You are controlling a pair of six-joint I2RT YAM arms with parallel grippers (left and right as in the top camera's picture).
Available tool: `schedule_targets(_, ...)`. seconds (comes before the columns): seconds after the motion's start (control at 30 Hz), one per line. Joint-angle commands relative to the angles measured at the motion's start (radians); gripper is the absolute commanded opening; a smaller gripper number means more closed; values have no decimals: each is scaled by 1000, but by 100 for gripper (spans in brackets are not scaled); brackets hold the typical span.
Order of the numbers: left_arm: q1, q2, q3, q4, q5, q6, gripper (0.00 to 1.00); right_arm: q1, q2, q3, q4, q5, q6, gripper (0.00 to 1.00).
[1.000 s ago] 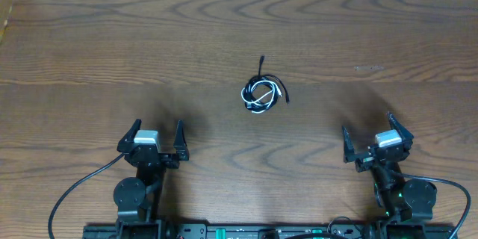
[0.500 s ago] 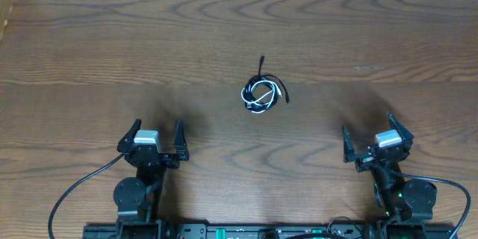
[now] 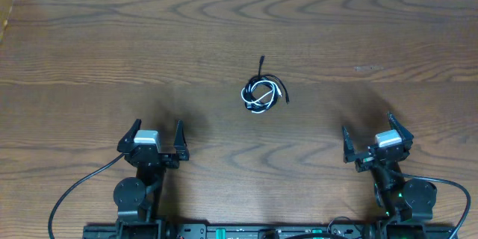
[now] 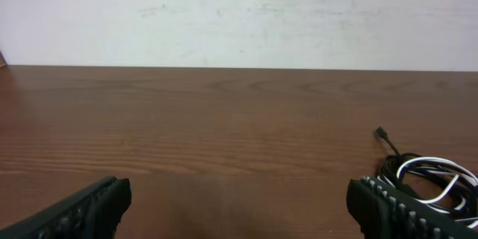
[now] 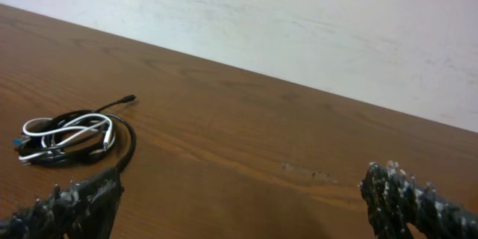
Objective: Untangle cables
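The cables, one black and one white, lie wound together in a small coil near the middle of the wooden table, with a black plug end sticking out toward the far side. The coil shows at the right edge of the left wrist view and at the left of the right wrist view. My left gripper rests open near the front left, well short of the coil, with nothing between its fingers. Open and empty too, my right gripper sits at the front right.
The wooden table stretches bare around the coil to a white wall at the far edge. A faint scuff mark lies right of the coil. Thick black wires run from the arm bases along the front edge.
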Motion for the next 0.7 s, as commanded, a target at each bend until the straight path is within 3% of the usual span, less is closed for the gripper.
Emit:
schedule_targets(0.0,3,-5,-15,-38,13,10,98,9,-6,-1,-5,7,14,99)
schedule_targets(0.33,3,-5,-15,-38,13,10,98,8,-6,-1,-5,17,14,99)
schedule_targets(0.67,4,-2,-15,-35,12,15,98,9,-6,-1,36,-119,16,99)
